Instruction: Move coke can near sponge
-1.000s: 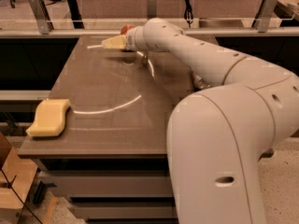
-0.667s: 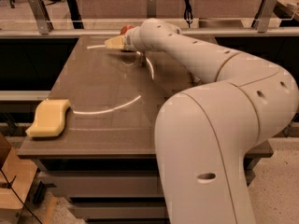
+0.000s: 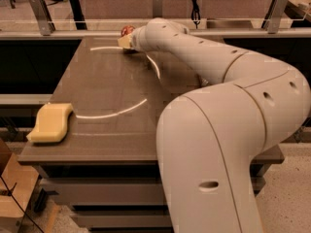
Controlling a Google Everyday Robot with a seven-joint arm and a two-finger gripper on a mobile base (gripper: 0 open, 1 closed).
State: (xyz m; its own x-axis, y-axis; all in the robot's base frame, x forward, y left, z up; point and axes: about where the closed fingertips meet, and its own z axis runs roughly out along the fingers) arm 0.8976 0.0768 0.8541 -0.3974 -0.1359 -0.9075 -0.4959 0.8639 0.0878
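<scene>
There is one pale yellow foam sponge [image 3: 51, 123], one red coke can [image 3: 127, 30] (mostly hidden), one brown table [image 3: 107, 81] and one gripper [image 3: 125, 41] at its far edge.

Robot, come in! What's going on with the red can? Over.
Tool at far edge of table, right by coke can. Sponge at near-left corner, far from can. No blocker seen between them.

The pale yellow foam sponge [image 3: 51, 123] lies at the eight-o'clock edge of the brown flat-topped table [image 3: 107, 81]. The small red coke can [image 3: 128, 30] sits at the twelve-o'clock edge, well apart from it, with the gripper [image 3: 126, 41] of the white robot arm [image 3: 209, 62] just before it.
</scene>
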